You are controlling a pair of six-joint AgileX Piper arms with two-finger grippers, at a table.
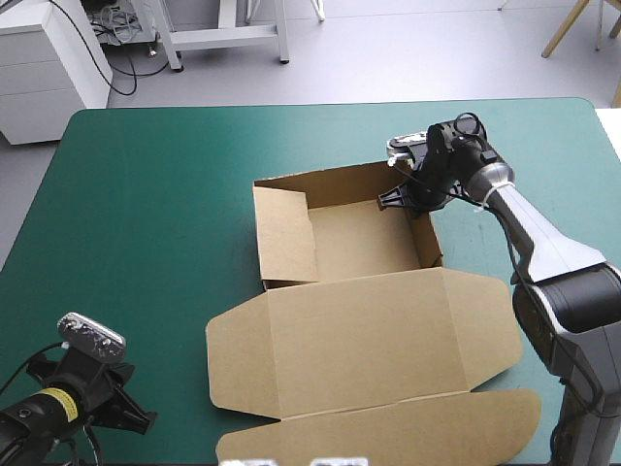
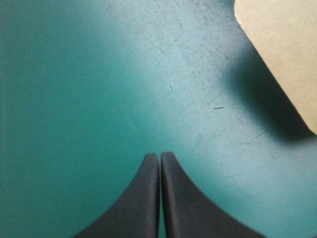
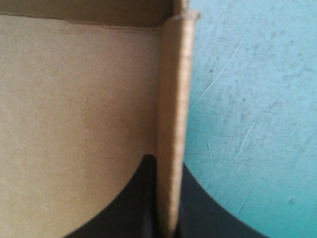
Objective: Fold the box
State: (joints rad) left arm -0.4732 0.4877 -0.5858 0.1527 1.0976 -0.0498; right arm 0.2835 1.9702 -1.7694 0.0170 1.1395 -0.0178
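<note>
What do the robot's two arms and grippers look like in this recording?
The left gripper and the right gripper each have two broad black fingers curved like fins. The right arm has a smooth silver-grey shell above a dark grey segment, and its wrist is black. The left arm is black with a yellow band.

Right arm (image 1: 539, 243) silver-grey and black, left arm (image 1: 34, 417) black with yellow band (image 1: 60, 398), left claw (image 2: 160, 159) black curved fins
</note>
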